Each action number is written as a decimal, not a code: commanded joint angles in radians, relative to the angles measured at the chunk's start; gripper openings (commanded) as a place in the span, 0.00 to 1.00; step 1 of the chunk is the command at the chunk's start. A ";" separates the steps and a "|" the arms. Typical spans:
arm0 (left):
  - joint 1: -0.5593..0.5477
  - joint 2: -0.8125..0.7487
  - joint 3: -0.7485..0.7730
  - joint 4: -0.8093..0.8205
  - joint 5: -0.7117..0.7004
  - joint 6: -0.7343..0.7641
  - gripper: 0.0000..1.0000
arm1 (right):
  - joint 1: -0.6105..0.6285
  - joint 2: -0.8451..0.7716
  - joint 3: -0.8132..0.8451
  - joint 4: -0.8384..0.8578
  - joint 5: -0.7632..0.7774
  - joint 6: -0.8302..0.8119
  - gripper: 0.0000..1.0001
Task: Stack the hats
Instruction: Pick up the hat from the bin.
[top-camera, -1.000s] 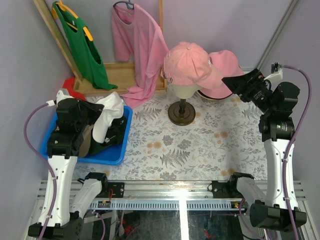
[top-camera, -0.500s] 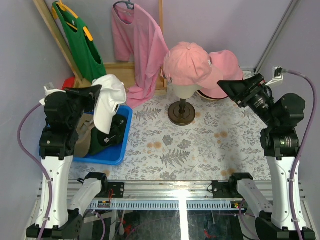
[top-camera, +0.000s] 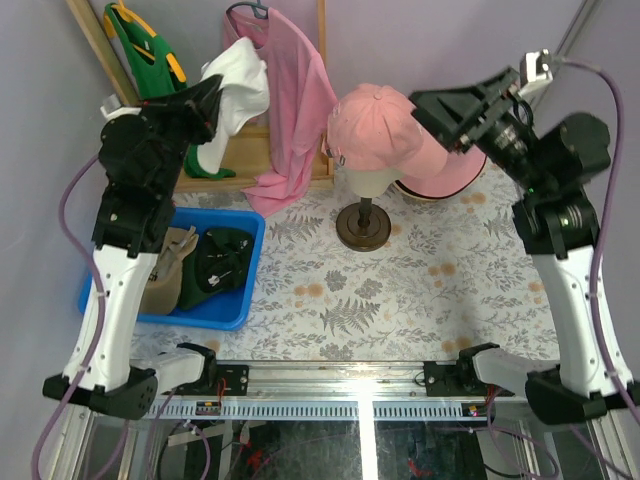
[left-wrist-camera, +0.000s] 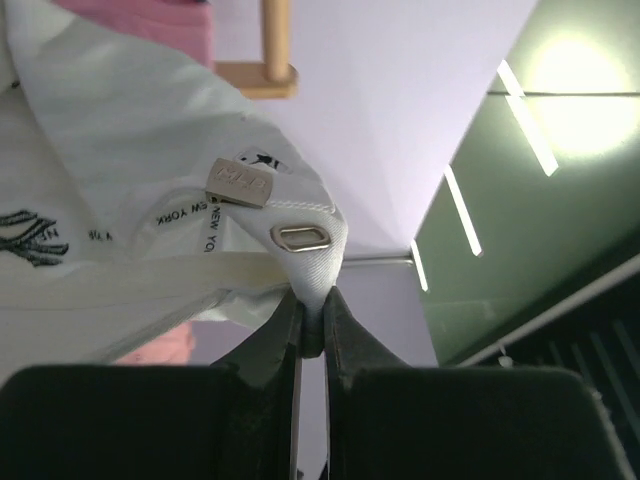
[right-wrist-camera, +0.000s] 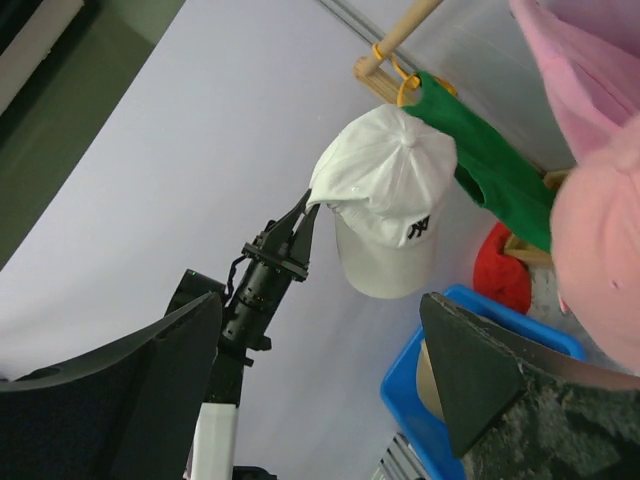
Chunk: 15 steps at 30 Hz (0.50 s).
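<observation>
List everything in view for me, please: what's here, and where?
white cap: one, white, hanging from the left gripper
pink cap: one, pink, on the mannequin head
pink hat: one, pink, behind it, partly hidden
dark green cap: one, in the blue bin
tan cap: one, same bin
mannequin head: one, beige, mid-table
blue bin: one, table's left
pink shirt: one, hanging at back
green shirt: one, hanging back left
table: one, floral
left gripper: shut on the cap's strap
right gripper: open, raised
</observation>
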 joint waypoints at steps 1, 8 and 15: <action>-0.081 0.075 0.118 0.156 -0.118 -0.021 0.00 | 0.099 0.132 0.215 -0.048 0.065 -0.056 0.88; -0.201 0.159 0.152 0.272 -0.231 -0.053 0.00 | 0.336 0.267 0.277 -0.016 0.251 -0.020 0.92; -0.302 0.204 0.189 0.350 -0.394 -0.095 0.00 | 0.604 0.309 0.245 0.050 0.515 0.009 0.91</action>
